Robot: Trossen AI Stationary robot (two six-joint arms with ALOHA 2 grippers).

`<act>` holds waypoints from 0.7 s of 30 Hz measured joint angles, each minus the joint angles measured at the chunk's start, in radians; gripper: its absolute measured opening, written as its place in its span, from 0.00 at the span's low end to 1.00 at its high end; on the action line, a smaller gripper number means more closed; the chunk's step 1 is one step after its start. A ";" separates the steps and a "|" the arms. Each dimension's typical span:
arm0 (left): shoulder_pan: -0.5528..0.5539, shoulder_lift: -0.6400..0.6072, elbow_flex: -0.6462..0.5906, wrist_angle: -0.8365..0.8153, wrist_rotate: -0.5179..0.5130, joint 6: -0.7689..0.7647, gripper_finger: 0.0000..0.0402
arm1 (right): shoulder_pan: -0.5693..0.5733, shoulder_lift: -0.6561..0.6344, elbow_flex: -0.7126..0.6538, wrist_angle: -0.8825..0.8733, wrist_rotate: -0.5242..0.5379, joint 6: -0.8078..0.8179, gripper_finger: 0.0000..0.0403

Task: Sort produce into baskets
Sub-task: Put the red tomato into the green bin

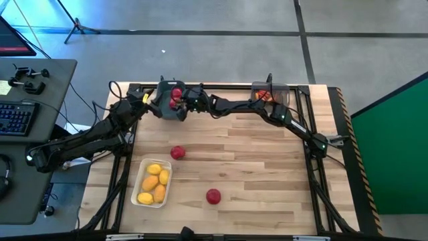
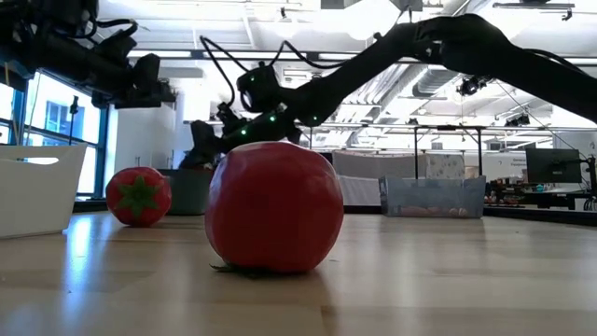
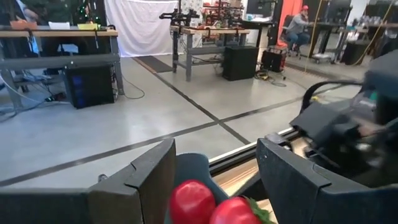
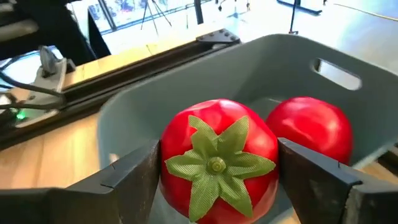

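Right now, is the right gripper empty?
No, the right gripper is shut on a red tomato above the blue-grey bin.

Dark jointed arms (image 1: 87, 137); green lights, black cables

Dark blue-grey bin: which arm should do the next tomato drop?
Right. The right gripper is shut on a red tomato with a green top right above the dark blue-grey plastic bin, so it probably just releases. The left gripper is open at the same bin, holding nothing.
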 joint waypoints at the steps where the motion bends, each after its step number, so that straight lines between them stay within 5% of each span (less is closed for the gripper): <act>1: 0.000 0.000 0.000 -0.003 0.000 0.010 0.52 | 0.002 -0.006 0.000 -0.004 0.000 -0.001 0.72; 13: 0.000 0.000 0.000 -0.032 -0.002 0.096 0.52 | 0.008 -0.069 0.000 -0.053 0.048 0.003 0.55; 21: 0.000 0.000 0.000 -0.027 -0.002 0.079 0.52 | 0.008 -0.069 0.000 -0.058 0.024 0.093 0.69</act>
